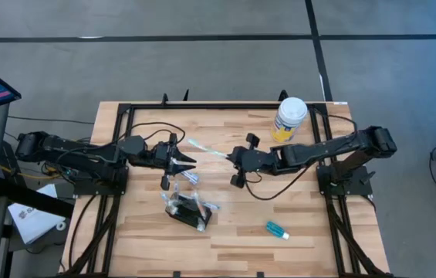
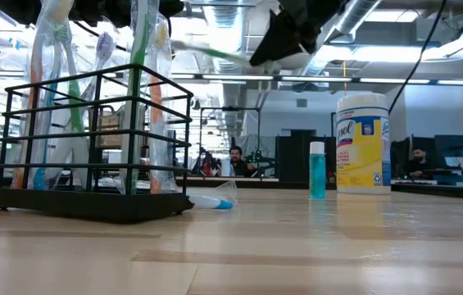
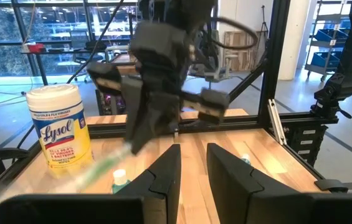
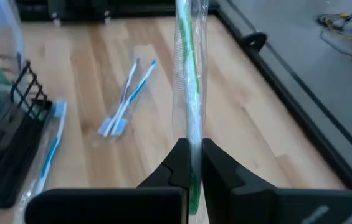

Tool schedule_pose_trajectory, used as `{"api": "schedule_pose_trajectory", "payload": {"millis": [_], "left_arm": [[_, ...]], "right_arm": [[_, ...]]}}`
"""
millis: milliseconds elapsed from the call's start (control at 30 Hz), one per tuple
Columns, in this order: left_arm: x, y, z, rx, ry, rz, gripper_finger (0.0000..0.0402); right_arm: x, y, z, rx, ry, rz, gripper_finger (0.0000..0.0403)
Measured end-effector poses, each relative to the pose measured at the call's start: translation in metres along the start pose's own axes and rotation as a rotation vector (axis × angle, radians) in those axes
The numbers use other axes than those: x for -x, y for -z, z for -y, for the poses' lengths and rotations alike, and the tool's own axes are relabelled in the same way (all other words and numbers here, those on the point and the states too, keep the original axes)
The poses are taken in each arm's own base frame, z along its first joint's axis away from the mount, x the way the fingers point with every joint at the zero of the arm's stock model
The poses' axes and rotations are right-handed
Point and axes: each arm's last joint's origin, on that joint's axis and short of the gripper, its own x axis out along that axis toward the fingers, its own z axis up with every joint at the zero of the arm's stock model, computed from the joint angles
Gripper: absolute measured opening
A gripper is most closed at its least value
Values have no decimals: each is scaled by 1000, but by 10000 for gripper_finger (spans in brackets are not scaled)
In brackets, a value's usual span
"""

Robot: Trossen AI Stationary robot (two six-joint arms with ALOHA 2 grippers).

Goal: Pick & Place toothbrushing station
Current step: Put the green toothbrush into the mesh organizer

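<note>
Nearest the low camera, the black holder (image 2: 92,201) stands on the table (image 1: 233,232), wrapped brushes upright inside. Right gripper (image 4: 193,163) is clamped on a wrapped green toothbrush (image 4: 190,74) above the table. Left gripper (image 3: 192,168), jaws slightly apart, seemingly holding nothing, hovers beside the holder.

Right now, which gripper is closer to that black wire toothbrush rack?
Left. The left gripper hovers well above and behind the black wire rack; the right gripper, shut on a wrapped toothbrush, is farther off.
</note>
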Motion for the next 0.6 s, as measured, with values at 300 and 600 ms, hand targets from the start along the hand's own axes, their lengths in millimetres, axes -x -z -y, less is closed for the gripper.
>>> {"api": "schedule_pose_trajectory", "payload": {"millis": [300, 600], "left_arm": [[0, 0, 0, 0, 0, 0, 71], [0, -1, 0, -1, 0, 10, 71]], "right_arm": [[20, -7, 8, -8, 32, 45, 9], [39, -23, -7, 61, 18, 222, 9]]}}
